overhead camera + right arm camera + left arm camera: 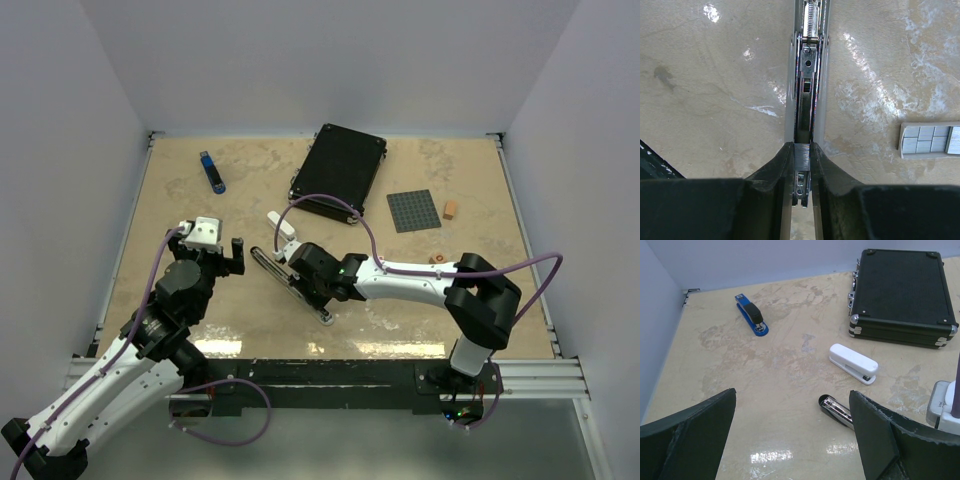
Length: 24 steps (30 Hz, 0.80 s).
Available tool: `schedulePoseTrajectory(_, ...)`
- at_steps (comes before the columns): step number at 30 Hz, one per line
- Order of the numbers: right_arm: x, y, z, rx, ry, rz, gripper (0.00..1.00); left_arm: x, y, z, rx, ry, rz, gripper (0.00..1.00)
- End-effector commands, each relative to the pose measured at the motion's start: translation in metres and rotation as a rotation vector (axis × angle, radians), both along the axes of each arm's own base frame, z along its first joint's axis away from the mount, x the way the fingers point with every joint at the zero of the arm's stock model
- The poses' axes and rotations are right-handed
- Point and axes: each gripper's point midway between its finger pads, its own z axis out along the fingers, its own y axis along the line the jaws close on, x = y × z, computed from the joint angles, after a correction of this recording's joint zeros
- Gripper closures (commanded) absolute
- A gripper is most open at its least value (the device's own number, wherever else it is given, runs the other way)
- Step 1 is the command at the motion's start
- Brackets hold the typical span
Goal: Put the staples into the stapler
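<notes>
My left gripper [792, 395] hangs over the near left part of the tabletop [180, 200], its fingers spread as wide as they go and nothing between them. My right gripper [801, 149] reaches in from the right to the near middle of the tabletop. Its fingers are pinched almost together on a strip of staples [802, 159], a short silver block clamped between the two pads.

The strip sits in line with the bare metal channel of the open stapler [807, 75]. That stapler lies flat and slantwise, one end toward the near edge and the other toward the left. Whether the strip is already down in the channel or just above it, I cannot tell.

In my right wrist view, the staples box [930, 141] lies to the right of the open stapler and apart from it. It is face up on the tabletop, with silver strips in rows inside its pale rim.

Just beyond the open stapler lies a white stapler [853, 362], closed. Farther back, a black case [340, 170] lies shut near the middle of the far edge. To its right is a grey studded plate [413, 210], with a small wooden cube [451, 209] just beside it. A blue stapler [211, 172] lies toward the far left corner.
</notes>
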Motion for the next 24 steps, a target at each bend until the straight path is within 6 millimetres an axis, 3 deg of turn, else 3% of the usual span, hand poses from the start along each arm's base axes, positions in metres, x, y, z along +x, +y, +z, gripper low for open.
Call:
schedulePoseTrajectory(1, -0.002, 0.003, 0.003, 0.007, -0.002, 0.021, 0.76, 0.001, 0.000, 0.018, -0.038, -0.035, 0.001, 0.00)
schedulePoseTrajectory(9, 0.001, 0.007, 0.014, 0.030, -0.015, 0.017, 0.64, 0.002, -0.001, 0.018, -0.036, -0.033, 0.000, 0.00)
schedulePoseTrajectory(24, 0.033, 0.008, 0.025, 0.056, -0.072, -0.095, 0.64, 0.001, -0.001, 0.019, -0.039, -0.036, -0.002, 0.00)
